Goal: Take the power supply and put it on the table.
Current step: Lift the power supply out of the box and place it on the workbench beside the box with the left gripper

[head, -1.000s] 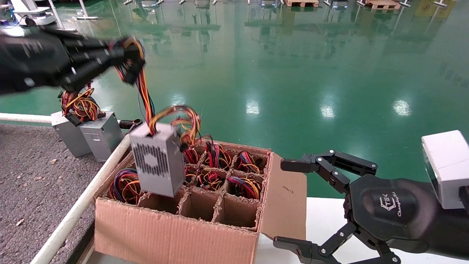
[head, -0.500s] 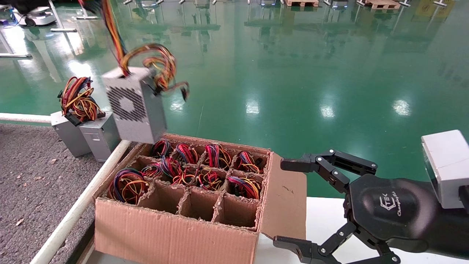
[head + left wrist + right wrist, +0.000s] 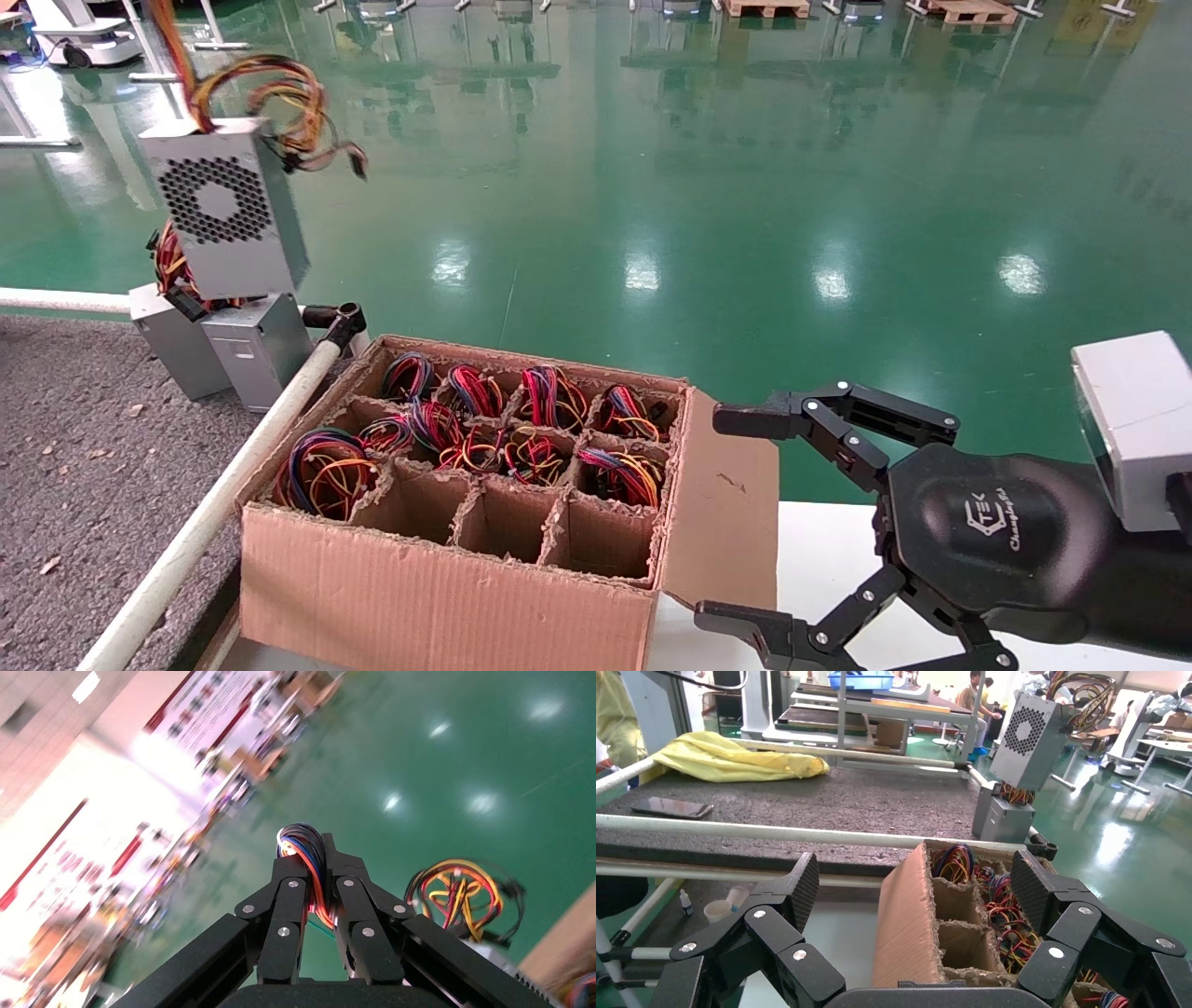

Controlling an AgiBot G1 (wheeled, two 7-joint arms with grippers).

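Left gripper is out of the head view; its wrist view shows the black fingers pressed together on the wire bundle of the power supply. That box hangs in the air at the upper left of the head frame, fan grille facing the camera, loose wires looping from its top. It is above and partly in front of two grey boxes standing at the far corner of the table, touching neither the table nor the carton. The carton sits at lower centre, just right of the table's white tube, most of its cells holding wire bundles. Right gripper waits at lower right, beside the carton's flap, fingers spread wide with nothing between them.
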